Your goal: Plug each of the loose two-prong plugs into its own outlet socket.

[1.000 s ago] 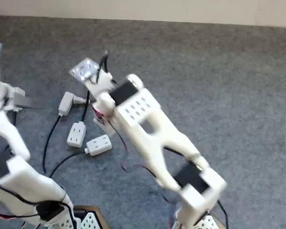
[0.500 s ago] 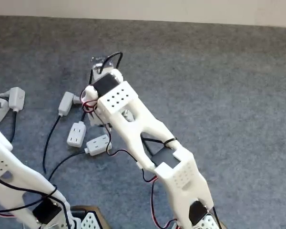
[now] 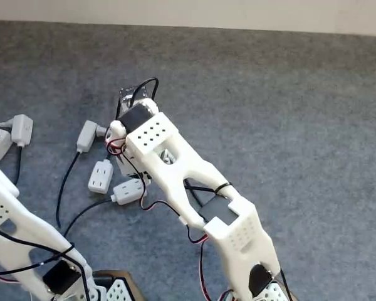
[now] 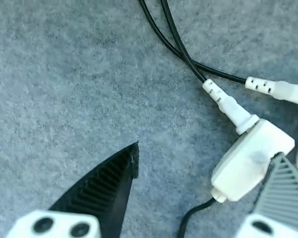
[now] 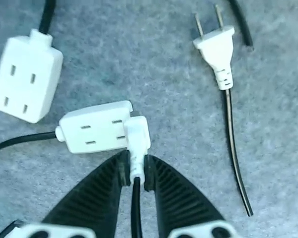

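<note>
Progress looks partial. Your right gripper is clamped on the cord end of a white angled plug, whose head is pressed against the end of the nearer outlet block. You cannot tell whether the prongs are fully seated, so treat this first insertion as in hand, not finished. A loose plug lies well apart on the carpet with both flat prongs bare. The second outlet block, near the first, shows four empty slots, so at least one pairing is left for you.

Your left gripper hangs spread wide, gripping nothing. A rounded white block with a ribbed strain relief lies just beside its pale finger; whether it is a plug or a socket is unclear.

Plugs and blocks are smooth, hard white plastic with softened corners. The cords are thin, black and limp. The carpet is grey and short-piled, so expect a light block to skid when you push against it. Both grippers' inner faces are finely ridged.
</note>
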Controlling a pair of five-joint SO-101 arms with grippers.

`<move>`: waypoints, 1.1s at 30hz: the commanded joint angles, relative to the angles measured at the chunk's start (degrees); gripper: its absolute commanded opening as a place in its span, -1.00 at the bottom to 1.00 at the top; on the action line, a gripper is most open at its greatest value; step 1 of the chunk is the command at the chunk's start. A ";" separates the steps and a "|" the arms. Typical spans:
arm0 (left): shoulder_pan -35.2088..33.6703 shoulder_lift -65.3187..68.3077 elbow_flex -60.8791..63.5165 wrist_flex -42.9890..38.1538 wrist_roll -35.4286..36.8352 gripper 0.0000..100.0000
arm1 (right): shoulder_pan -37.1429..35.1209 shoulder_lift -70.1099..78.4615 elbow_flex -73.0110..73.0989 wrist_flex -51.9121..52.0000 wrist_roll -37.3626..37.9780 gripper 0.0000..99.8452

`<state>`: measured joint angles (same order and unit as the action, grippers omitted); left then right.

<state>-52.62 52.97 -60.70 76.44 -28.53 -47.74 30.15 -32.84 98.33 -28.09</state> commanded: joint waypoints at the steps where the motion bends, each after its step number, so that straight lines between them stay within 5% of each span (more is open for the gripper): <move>1: 0.31 -0.84 -2.51 0.79 0.00 -0.23 | -0.92 -4.26 -0.40 2.68 0.18 -0.99; 33: 0.13 -0.92 -2.68 0.79 0.00 -0.23 | -4.18 -7.96 1.45 2.15 2.11 -0.99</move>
<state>-52.62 53.05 -60.88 76.88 -28.53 -52.48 24.88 -31.16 98.33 -26.68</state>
